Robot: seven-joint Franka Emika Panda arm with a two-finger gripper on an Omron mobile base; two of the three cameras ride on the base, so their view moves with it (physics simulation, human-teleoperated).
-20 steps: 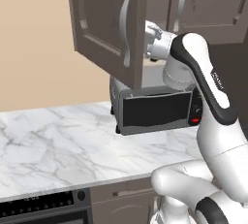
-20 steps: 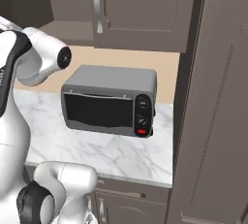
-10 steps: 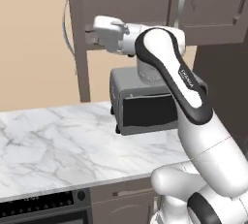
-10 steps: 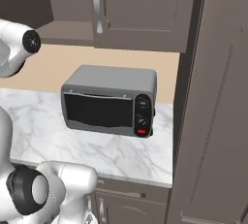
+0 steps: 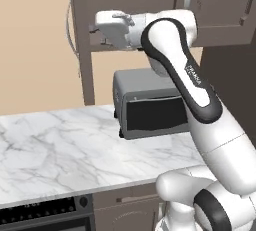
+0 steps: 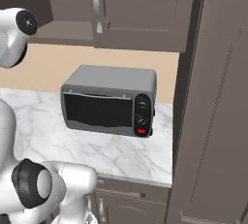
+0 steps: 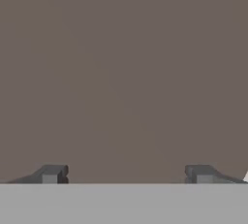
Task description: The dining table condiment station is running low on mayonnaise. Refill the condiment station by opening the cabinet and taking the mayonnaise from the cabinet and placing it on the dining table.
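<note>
The gripper point(image 7: 127, 174) stood wide open and empty, its two dark fingertips point(image 7: 51, 174) spread far apart and facing a flat grey-brown cabinet surface close ahead. Seen from the left base, the gripper point(image 5: 96, 29) sat at the lower edge of the cabinet point(image 5: 130, 10), just right of its door point(image 5: 80, 35), which stood swung out edge-on with a curved silver handle. Below, a grey toaster oven point(image 6: 110, 101) rested on the marble tabletop point(image 5: 55, 147), towards its right end. No mayonnaise could be made out.
</note>
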